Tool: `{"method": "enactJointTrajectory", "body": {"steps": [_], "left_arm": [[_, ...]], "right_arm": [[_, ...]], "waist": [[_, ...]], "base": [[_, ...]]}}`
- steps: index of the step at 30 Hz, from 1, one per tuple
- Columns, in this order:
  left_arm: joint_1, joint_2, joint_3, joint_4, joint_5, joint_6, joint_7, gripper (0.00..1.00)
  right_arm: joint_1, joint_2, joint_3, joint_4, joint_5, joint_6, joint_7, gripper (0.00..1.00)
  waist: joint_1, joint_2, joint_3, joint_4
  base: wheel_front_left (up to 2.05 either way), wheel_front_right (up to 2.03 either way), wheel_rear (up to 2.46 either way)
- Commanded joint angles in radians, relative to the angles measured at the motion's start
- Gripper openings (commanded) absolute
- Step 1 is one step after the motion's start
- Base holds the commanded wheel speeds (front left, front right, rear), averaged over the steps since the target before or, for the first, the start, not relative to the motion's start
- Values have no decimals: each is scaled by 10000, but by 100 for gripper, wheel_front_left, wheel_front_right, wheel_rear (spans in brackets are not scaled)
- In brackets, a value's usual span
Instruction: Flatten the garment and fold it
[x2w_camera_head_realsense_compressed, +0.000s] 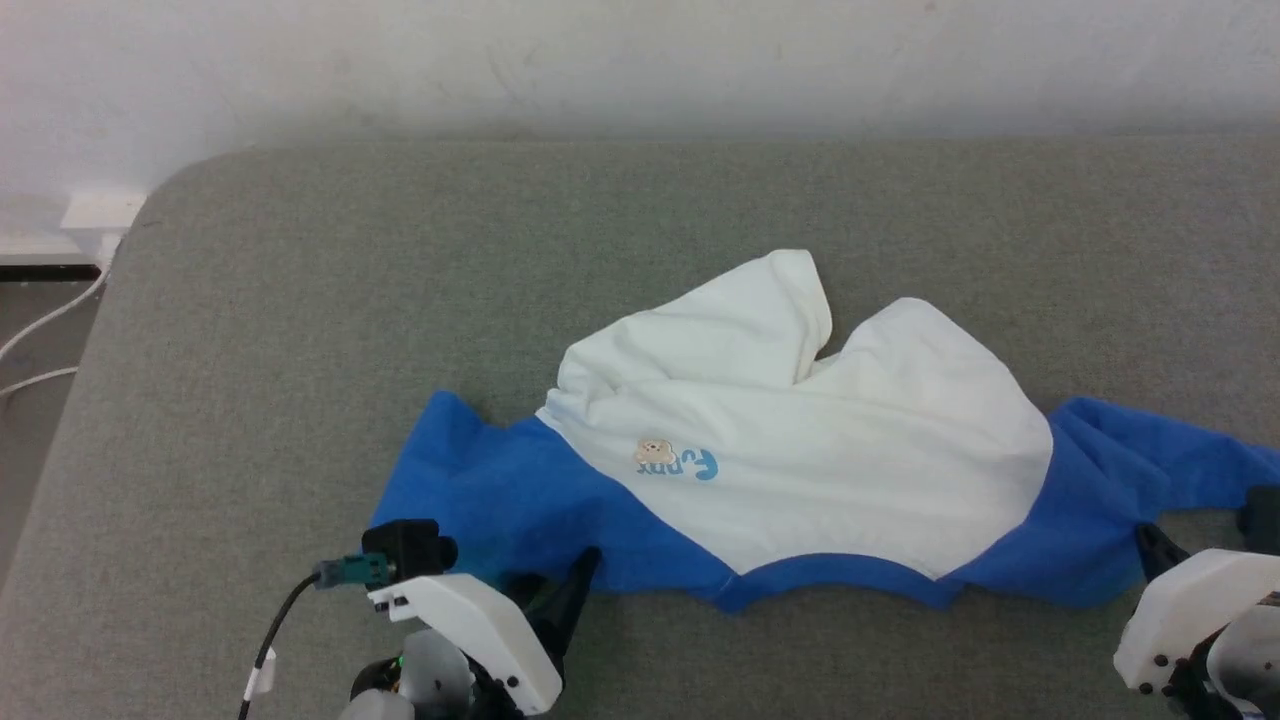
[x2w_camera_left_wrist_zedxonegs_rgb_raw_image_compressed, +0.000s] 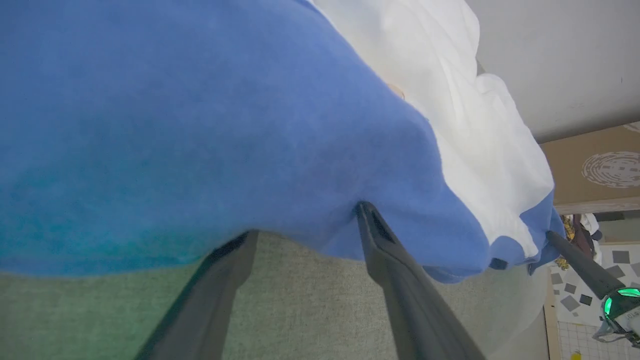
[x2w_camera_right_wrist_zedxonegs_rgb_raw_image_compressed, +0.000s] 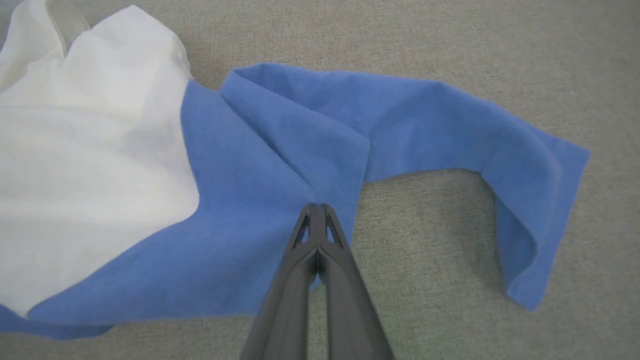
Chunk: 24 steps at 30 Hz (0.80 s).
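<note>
The garment (x2w_camera_head_realsense_compressed: 800, 440) lies crumpled on the grey padded surface (x2w_camera_head_realsense_compressed: 400, 260), its white body in the middle with a small blue logo (x2w_camera_head_realsense_compressed: 690, 462), and blue sections spread left and right. My left gripper (x2w_camera_head_realsense_compressed: 555, 578) sits at the near edge of the left blue section, open. In the left wrist view its fingers (x2w_camera_left_wrist_zedxonegs_rgb_raw_image_compressed: 390, 260) stand apart at the blue hem (x2w_camera_left_wrist_zedxonegs_rgb_raw_image_compressed: 200, 150), one tip tucked under the edge. My right gripper (x2w_camera_head_realsense_compressed: 1148, 540) is at the right blue section. In the right wrist view it (x2w_camera_right_wrist_zedxonegs_rgb_raw_image_compressed: 317, 207) is shut on a fold of blue cloth (x2w_camera_right_wrist_zedxonegs_rgb_raw_image_compressed: 300, 150).
A white wall (x2w_camera_head_realsense_compressed: 640, 60) runs behind the surface. The surface's rounded left corner (x2w_camera_head_realsense_compressed: 150, 210) drops to a floor with a white socket (x2w_camera_head_realsense_compressed: 100, 212) and cables (x2w_camera_head_realsense_compressed: 40, 330). A cardboard box (x2w_camera_left_wrist_zedxonegs_rgb_raw_image_compressed: 595, 170) appears in the left wrist view.
</note>
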Motion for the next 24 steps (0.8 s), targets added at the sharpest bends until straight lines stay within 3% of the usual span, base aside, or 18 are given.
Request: {"method": "enactJointTrajectory", "body": {"steps": [1, 2, 3, 4, 5, 12, 19, 24], "left_arm": [[-159, -11, 44, 113, 18, 3, -99, 100], [-205, -11, 71, 163, 24, -16, -186, 100], [-244, 14, 83, 182, 60, -64, -293, 88], [-271, 48, 102, 182, 100, -115, -413, 39], [-290, 88, 92, 132, 142, -206, -524, 0], [-142, 266, 249, -1340, 146, -400, -951, 0], [-249, 409, 753, -3505, 74, -294, -1352, 0], [-507, 564, 939, -3946, 228, -131, -1384, 0]], "right_arm": [[-157, -1, 35, -53, 72, -11, -3, 0], [-166, -1, 44, -54, 84, -11, -4, 0], [-171, -1, 50, -52, 95, -11, -4, 0], [-175, -1, 49, -48, 110, -11, -5, 0], [-174, -1, 46, -42, 123, -11, -4, 0], [-94, -1, -107, -213, 245, -11, -17, 0], [-208, -1, -93, -995, 545, -11, -29, 0], [-491, -1, 195, -1668, 681, -11, 2, 0]], "waist": [[0, 0, 101, -81], [0, 0, 120, -92], [0, 0, 133, -97], [0, 0, 142, -99], [0, 0, 144, -95], [0, 0, -59, 92], [0, 0, -338, 205], [0, 0, -408, 164]], "base": [[0, 0, 0], [0, 0, 0], [0, 0, 0], [0, 0, 0], [0, 0, 0], [0, 0, 0], [0, 0, 0], [0, 0, 0]]}}
